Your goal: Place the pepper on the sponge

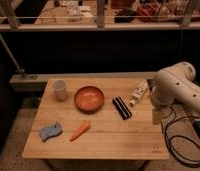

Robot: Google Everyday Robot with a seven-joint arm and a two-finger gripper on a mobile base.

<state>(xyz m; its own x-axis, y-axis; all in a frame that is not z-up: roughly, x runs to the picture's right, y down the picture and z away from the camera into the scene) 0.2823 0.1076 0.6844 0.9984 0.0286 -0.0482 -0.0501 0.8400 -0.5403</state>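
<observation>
Pepper: slim, tapered, orange; lies on the desk at lower left-centre, just right of the sponge, apart from it.
Sponge: flat light-blue pad, wavy edges.
Bowl: round, orange-red, mid-desk.
Neighbours: pale cup left of the bowl; black rectangular bar and white bottle to its right.
Desk: pale wooden planks; speckled floor below.
End effector: right desk edge, under the white arm; released, holding nothing.

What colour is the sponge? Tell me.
The sponge is light blue, clearest in the camera view; the gripper hangs at the table's right edge.
</observation>
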